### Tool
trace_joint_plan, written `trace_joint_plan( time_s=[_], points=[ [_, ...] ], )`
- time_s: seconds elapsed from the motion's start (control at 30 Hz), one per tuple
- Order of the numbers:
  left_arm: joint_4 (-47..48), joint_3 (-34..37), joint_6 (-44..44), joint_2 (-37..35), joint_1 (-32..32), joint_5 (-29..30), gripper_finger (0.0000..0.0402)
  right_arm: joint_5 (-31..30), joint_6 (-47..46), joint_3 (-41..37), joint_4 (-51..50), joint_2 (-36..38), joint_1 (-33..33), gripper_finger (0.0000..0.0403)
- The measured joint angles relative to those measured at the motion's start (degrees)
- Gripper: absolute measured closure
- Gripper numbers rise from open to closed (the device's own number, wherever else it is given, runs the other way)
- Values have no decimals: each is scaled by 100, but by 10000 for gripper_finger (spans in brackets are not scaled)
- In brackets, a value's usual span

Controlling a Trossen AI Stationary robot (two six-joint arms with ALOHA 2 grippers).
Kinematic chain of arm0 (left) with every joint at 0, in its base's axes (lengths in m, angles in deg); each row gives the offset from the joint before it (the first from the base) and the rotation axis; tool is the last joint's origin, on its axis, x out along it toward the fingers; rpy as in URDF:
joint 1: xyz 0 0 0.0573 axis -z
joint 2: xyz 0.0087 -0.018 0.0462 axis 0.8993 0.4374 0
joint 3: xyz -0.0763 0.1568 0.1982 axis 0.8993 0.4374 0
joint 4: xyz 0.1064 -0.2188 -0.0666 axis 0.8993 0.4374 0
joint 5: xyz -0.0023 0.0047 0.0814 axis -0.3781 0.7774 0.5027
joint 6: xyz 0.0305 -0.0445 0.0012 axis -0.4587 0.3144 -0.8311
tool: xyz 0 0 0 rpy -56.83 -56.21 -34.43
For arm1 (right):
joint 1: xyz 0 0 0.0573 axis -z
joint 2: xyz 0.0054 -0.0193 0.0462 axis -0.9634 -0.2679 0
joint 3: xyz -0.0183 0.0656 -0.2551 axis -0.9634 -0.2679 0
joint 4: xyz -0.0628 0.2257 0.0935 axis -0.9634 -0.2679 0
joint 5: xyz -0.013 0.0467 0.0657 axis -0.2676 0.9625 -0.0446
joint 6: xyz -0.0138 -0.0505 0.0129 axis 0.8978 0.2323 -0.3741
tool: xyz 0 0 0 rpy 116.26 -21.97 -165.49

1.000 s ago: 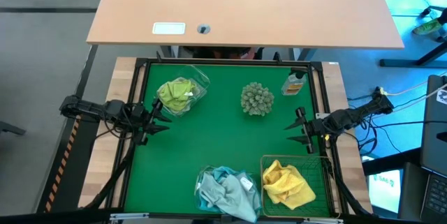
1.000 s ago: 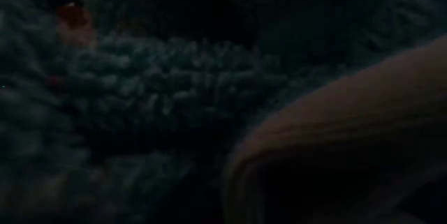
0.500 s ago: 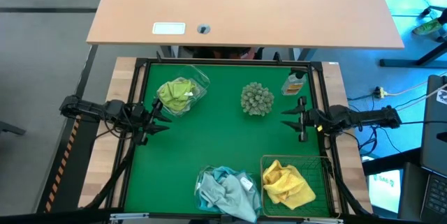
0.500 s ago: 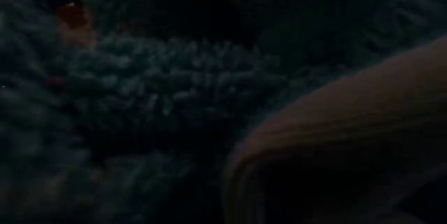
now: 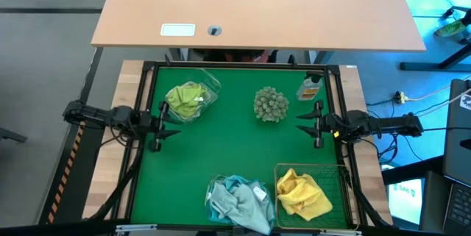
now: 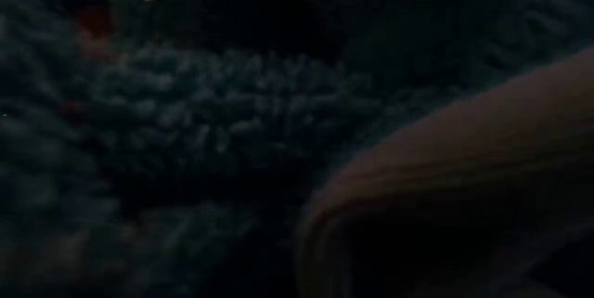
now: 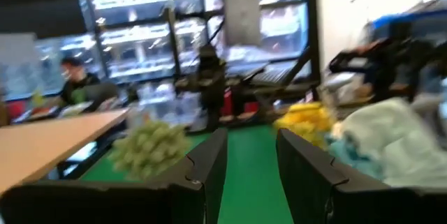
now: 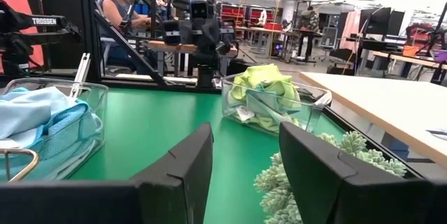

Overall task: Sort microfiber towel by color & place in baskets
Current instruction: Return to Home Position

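Now yellow towel lies diagonal (wire basket).

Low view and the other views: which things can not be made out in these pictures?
- Low view: a fuzzy cloth fills the dark frame, hiding the table, left claw and right claw.
- High view: bottle label too small to read; folds hide how many teal cloths there are.
- Left wrist view: blur leaves the ball without detail.
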Motion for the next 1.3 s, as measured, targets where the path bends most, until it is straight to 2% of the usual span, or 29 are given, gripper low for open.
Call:
trace_joint_plan(
  time_s=[0.13,0.23,0.7,0.93,1.3],
  points=[
    [359,0,56,0,0,516,282,0,0,0,0,0,0,236],
    [492,0,273,0,0,693,282,0,0,0,-1,0,-1,236],
    [597,0,561,2,0,718,282,0,0,0,0,0,-2,236],
    [597,0,-164,2,0,729,282,0,0,0,0,0,-2,236],
    [595,0,-176,2,0,727,282,0,0,0,0,-9,-2,236]
  ],
)
